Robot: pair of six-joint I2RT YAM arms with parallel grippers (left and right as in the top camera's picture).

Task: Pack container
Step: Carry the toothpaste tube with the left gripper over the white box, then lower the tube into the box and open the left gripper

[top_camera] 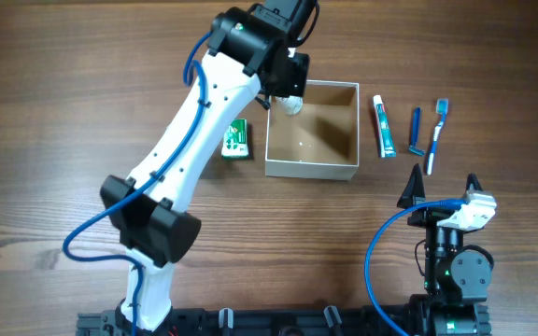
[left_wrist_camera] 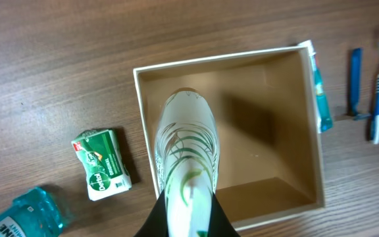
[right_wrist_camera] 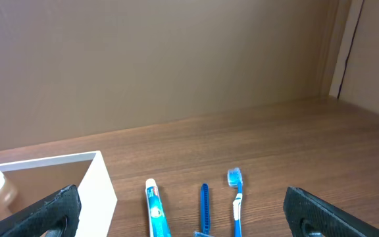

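Box (top_camera: 312,170) sat open-side up — left pincer (left_wrist_camera: 189,220) clenched a white bottle (left_wrist_camera: 186,141), long axis vertical, at its far-left corner; right pincer (right_wrist_camera: 183,214) released.

Left gripper (left_wrist_camera: 189,214) clasps a bottle (left_wrist_camera: 186,141) (right gripper (right_wrist_camera: 186,210) gapes, parked).

Dark wood-grain table (top_camera: 54,112), plain beige wall (right_wrist_camera: 176,59) behind, even soft light

Square, open-topped white cardboard box (top_camera: 312,170), brown inside, stands upright near the middle of the wooden desk (top_camera: 63,93).
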